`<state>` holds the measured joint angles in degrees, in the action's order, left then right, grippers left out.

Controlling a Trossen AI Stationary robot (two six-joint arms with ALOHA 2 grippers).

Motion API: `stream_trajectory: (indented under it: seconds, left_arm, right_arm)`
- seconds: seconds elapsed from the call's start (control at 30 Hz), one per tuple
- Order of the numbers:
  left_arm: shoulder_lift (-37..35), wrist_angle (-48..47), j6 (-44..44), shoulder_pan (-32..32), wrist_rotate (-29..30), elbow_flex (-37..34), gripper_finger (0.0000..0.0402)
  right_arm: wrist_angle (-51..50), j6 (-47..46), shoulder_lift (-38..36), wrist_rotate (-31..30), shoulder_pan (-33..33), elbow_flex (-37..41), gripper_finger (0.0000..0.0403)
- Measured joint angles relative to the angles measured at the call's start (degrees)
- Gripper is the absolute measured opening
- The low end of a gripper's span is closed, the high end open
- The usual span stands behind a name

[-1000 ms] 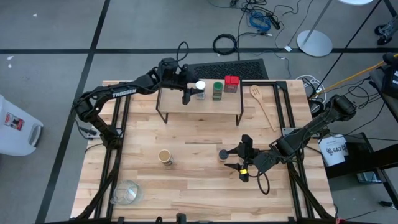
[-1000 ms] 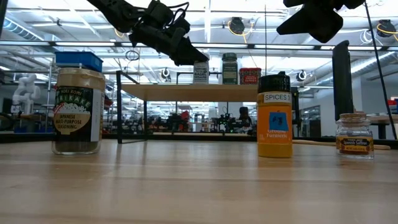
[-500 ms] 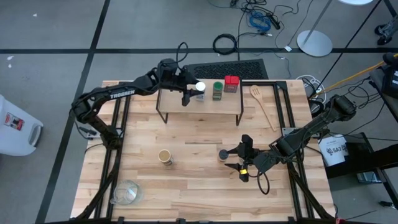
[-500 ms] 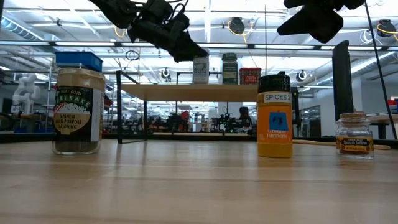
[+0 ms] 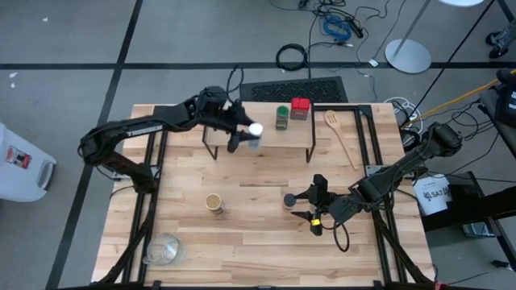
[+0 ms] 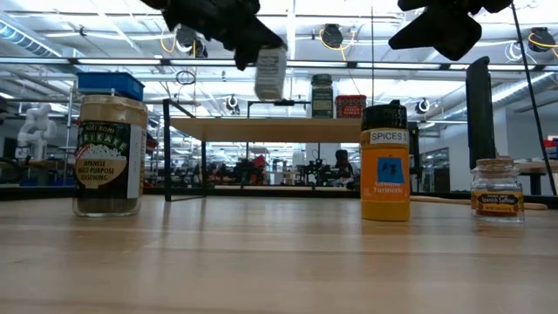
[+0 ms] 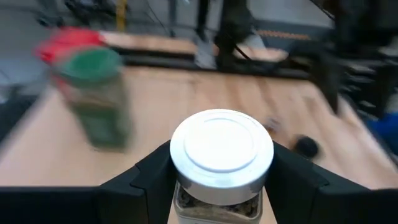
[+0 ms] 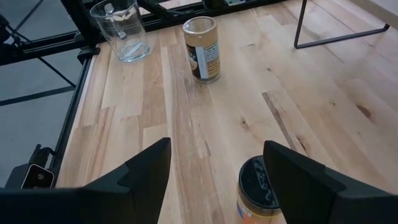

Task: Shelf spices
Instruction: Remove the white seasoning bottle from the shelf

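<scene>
- Beyond the table a wide workshop with ceiling lights and glass partitions is seen in the low view; the light wooden worktop (image 5: pixel 242 201) carries everything.
- Near the far edge of the worktop stands the shelf (image 5: pixel 266 134), a low plank on thin black legs. On its far right part a green-lidded jar (image 5: pixel 281 117) and a red tin (image 5: pixel 300 107) are set side by side.
- The left gripper (image 5: pixel 240 134) is held above the left half of the shelf, and its jaws are closed on the body of a white-lidded jar (image 5: pixel 255 131). In the low view this jar (image 6: pixel 270 73) is seen clear of the plank, lifted and slightly tilted.
- The coming move is judged to turn on this relation: the held jar hangs above the front part of the plank, just left of the green-lidded jar, with its long axis near upright, so a carry forward off the shelf and down to the worktop is called for.
- The right gripper (image 5: pixel 310 206) is held over the middle of the worktop with its jaws open and empty. A black-lidded jar (image 5: pixel 289 199) stands upright just beyond its fingertips and a small cork-lidded jar is nearer to this arm.
- A tan-lidded jar (image 5: pixel 214 202) stands left of centre.
- A clear glass jug (image 5: pixel 164 249) sits at the near left corner, and a wooden spoon (image 5: pixel 339 133) lies right of the shelf.
</scene>
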<state>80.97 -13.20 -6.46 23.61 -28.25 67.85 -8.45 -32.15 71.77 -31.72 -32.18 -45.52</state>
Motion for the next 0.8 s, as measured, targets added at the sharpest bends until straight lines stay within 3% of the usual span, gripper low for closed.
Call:
stream_trajectory:
  seconds: [0.17,0.43,0.8]
  left_arm:
    - [-2.43,-6.68,3.5,-6.97,0.63,0.0,0.0208]
    - [-3.48,-9.0,9.56,-20.79,11.52,0.0,0.0208]
    - [-3.31,-5.43,16.82,-37.98,38.01,-4.18,0.0208]
  right_arm:
    - [0.17,-0.16,0.0,0.02,-0.06,0.0,0.0242]
    - [0.31,-0.19,0.0,0.17,-0.15,0.0,0.0242]
    - [0.33,-0.19,0.0,0.3,-0.17,0.0,0.0242]
